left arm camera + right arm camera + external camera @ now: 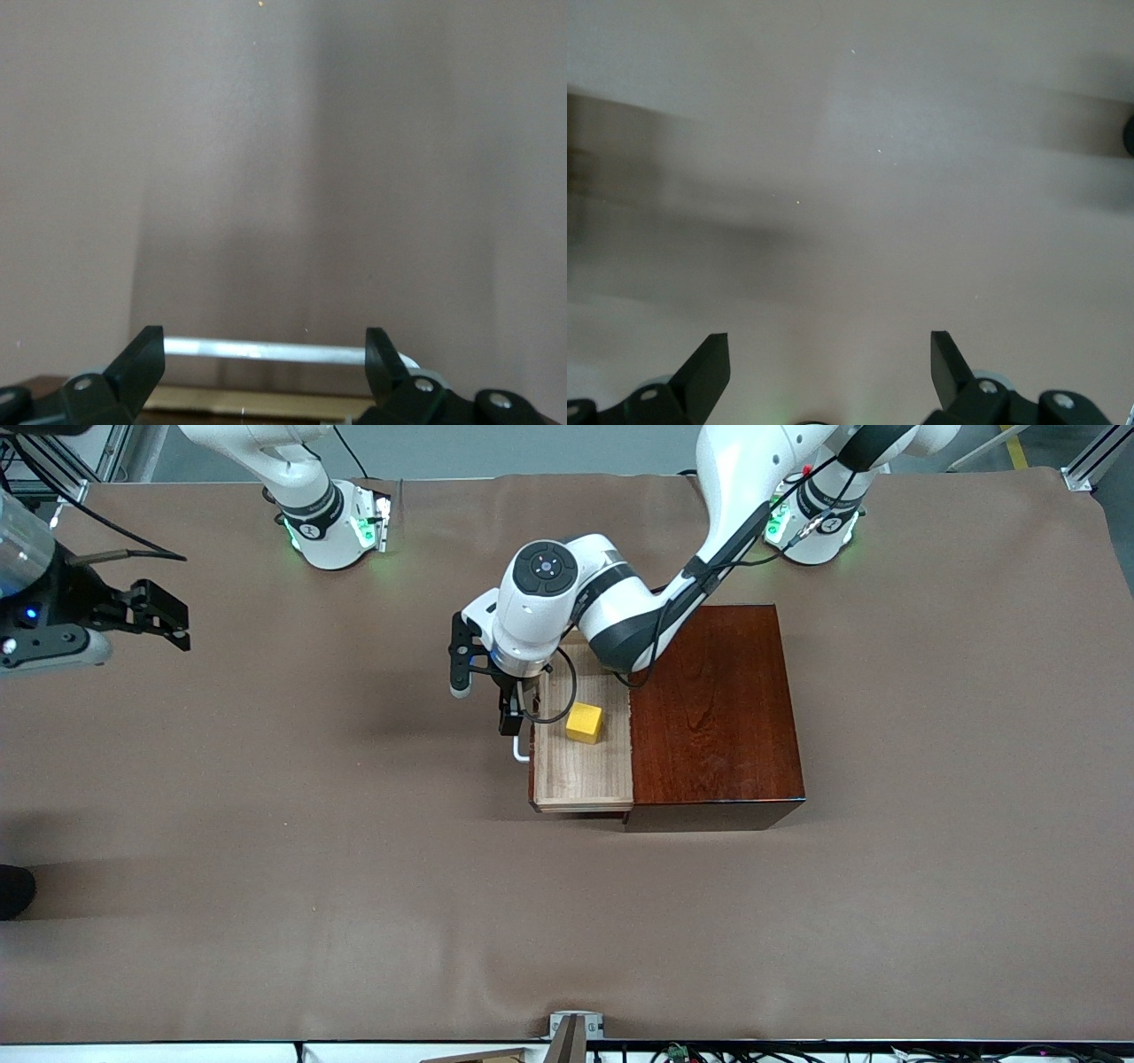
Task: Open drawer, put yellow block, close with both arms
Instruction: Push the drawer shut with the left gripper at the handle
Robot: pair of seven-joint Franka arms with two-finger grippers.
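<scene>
From the front, the pale light-wood drawer (pixel 582 766) stands pulled out of the glossy reddish-brown wooden box (pixel 716 708) on the brown table (pixel 266 824), the small yellow cube (pixel 585 723) lying inside it. The left end effector (pixel 508 722) hangs at the drawer's white U-shaped handle (pixel 521 751). In the left wrist view its fingers (pixel 142 367) are spread wide, either side of the handle (pixel 266 351), gripping nothing. In the right wrist view the right end effector (pixel 830 372), waiting over bare table, gapes wide and empty.

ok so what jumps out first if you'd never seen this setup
The yellow block catches the eye, sitting in the open drawer that is pulled out of the glossy reddish-brown box toward the right arm's end of the table. The left claw hangs open at the drawer's white handle, fingers straddling it. The right claw waits open over bare tablecloth.
</scene>
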